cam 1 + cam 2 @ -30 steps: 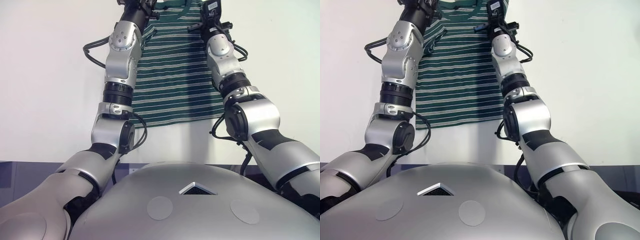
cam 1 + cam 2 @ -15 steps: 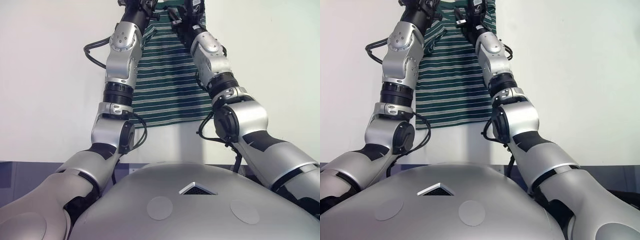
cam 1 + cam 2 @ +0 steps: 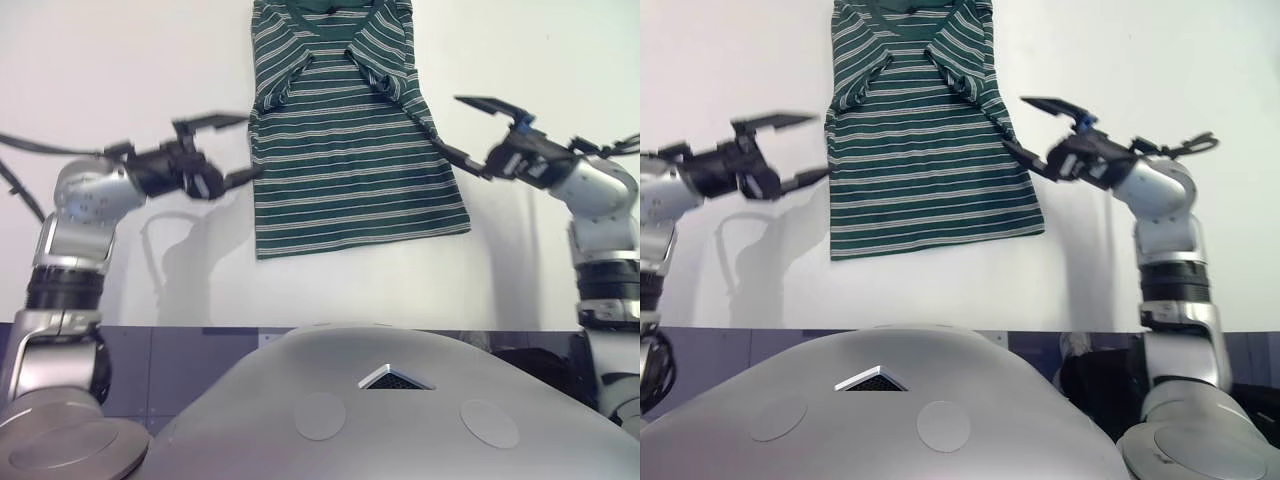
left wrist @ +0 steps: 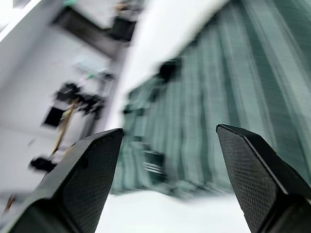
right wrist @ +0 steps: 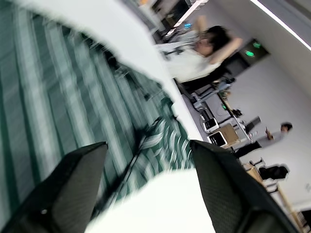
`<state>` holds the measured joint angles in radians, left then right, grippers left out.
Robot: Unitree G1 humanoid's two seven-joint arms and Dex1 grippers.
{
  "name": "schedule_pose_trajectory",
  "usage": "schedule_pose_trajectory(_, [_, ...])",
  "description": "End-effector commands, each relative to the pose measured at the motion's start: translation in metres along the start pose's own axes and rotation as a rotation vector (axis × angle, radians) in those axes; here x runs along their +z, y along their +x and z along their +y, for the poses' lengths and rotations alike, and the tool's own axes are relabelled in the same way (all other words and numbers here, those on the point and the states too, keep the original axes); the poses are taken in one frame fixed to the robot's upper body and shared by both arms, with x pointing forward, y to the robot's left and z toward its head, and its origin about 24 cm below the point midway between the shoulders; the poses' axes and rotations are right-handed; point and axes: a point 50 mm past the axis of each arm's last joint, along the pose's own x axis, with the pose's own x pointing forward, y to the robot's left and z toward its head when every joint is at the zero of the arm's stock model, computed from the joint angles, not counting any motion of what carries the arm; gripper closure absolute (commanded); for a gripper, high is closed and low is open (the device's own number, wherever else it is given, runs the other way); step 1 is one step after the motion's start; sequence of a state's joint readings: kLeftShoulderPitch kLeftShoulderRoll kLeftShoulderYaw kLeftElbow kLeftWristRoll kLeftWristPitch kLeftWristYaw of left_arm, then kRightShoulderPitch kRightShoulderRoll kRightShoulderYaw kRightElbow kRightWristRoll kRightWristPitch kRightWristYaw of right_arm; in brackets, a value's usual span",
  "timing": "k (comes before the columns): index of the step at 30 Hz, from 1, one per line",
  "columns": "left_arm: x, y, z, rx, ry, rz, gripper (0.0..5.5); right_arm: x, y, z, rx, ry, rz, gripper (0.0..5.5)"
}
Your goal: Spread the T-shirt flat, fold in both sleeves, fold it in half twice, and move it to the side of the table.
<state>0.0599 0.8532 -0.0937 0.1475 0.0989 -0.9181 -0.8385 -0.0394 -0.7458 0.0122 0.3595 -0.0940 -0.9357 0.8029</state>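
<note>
Left hand (image 3: 250, 144) and right hand (image 3: 447, 123), seen from the head view, hang released with fingers spread, one just beside each side edge of the striped T-shirt (image 3: 350, 160). The shirt lies flat on the white worktop (image 3: 120, 60), both sleeves turned in, hem nearest the robot. Each wrist view looks between spread, empty fingers onto the striped cloth. At the half fold, a pinch catching only one layer, or uneven lifting, could spill the tucked sleeves and skew the edges.
</note>
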Motion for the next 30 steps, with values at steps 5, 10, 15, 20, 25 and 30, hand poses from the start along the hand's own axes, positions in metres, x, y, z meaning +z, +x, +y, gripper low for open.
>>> schedule_pose_trajectory(5, [0.012, -0.018, -0.057, -0.235, 0.174, -0.043, 1.97, -0.013, -0.064, 0.038, 0.256, -0.194, 0.042, 2.33])
schedule_pose_trajectory(10, [0.008, 0.002, -0.058, -0.216, 0.205, -0.025, 1.97, -0.015, -0.047, 0.065, 0.345, -0.201, 0.003, 2.33])
schedule_pose_trajectory(15, [0.014, 0.012, -0.065, -0.224, 0.201, -0.063, 1.97, -0.015, -0.035, 0.077, 0.38, -0.232, -0.016, 2.33])
schedule_pose_trajectory(20, [0.017, 0.02, -0.062, -0.202, 0.197, -0.063, 2.8, -0.017, -0.033, 0.084, 0.427, -0.248, -0.041, 3.48])
schedule_pose_trajectory(25, [0.014, 0.021, -0.062, -0.207, 0.188, -0.05, 3.72, -0.021, -0.032, 0.082, 0.426, -0.265, -0.041, 4.54])
schedule_pose_trajectory(30, [0.011, 0.02, -0.063, -0.212, 0.171, -0.046, 4.51, -0.021, -0.026, 0.067, 0.374, -0.262, -0.071, 5.23])
